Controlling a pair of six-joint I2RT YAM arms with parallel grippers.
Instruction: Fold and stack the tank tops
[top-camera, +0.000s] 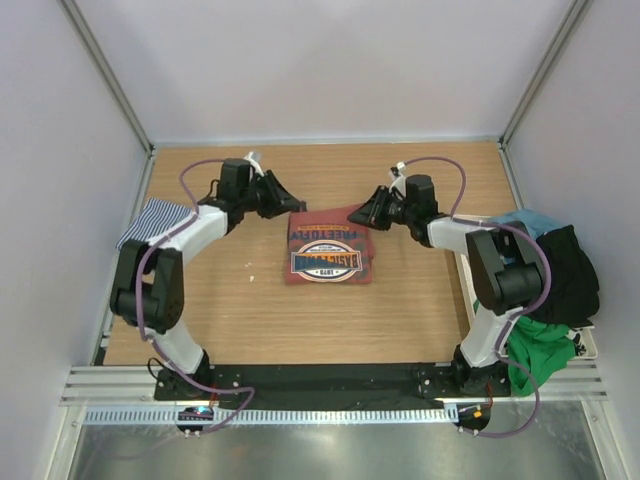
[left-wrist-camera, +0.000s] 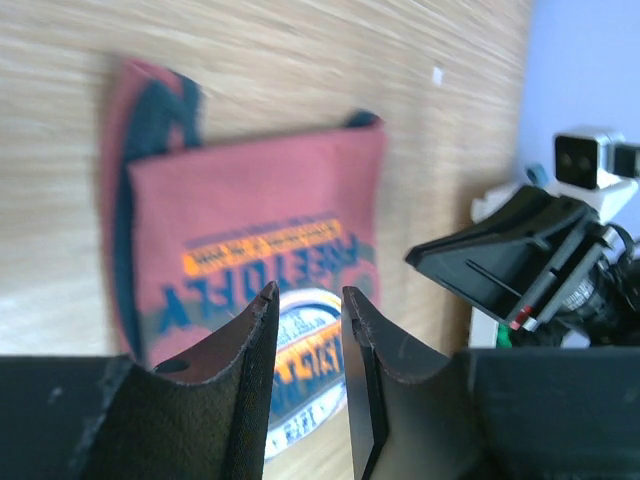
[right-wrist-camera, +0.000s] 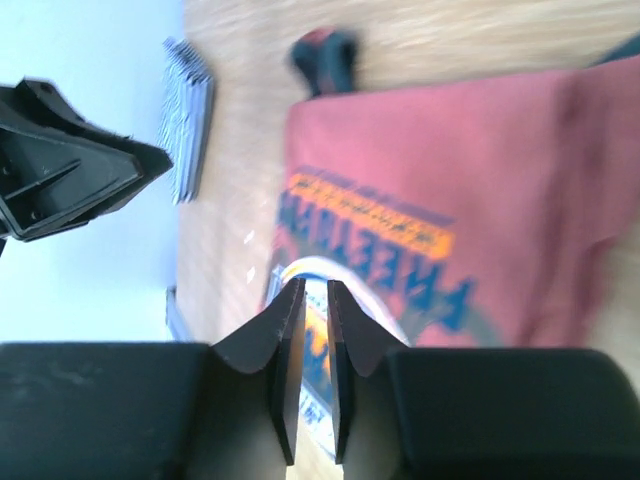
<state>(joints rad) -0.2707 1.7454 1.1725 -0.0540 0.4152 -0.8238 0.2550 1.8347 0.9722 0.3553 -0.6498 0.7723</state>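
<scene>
- The red top (top-camera: 328, 258) lies folded into a rough rectangle in the middle of the top view, print (top-camera: 325, 262) facing up.
- The print is a round badge under blue lettering. From my left wrist view I see dark trim (left-wrist-camera: 150, 110) running along the top's left edge.
- The striped top (top-camera: 155, 220) sits folded at the left edge of the table (top-camera: 210, 310), well apart from the red one and partly under my left arm.
- My left gripper (left-wrist-camera: 308, 295) is by the red top's upper left corner. Its jaws stand a little apart with nothing between them, and the print shows through the gap.
- My right gripper (right-wrist-camera: 315, 287) is over the upper right corner, facing the left one. Its jaws are parted by a narrow slit and are also empty.
- Neither fingertip touches the cloth, though both wrist views are blurred.
- A pile (top-camera: 560, 275) of black, green and teal clothes lies at the right edge of the top view, beside my right arm.
</scene>
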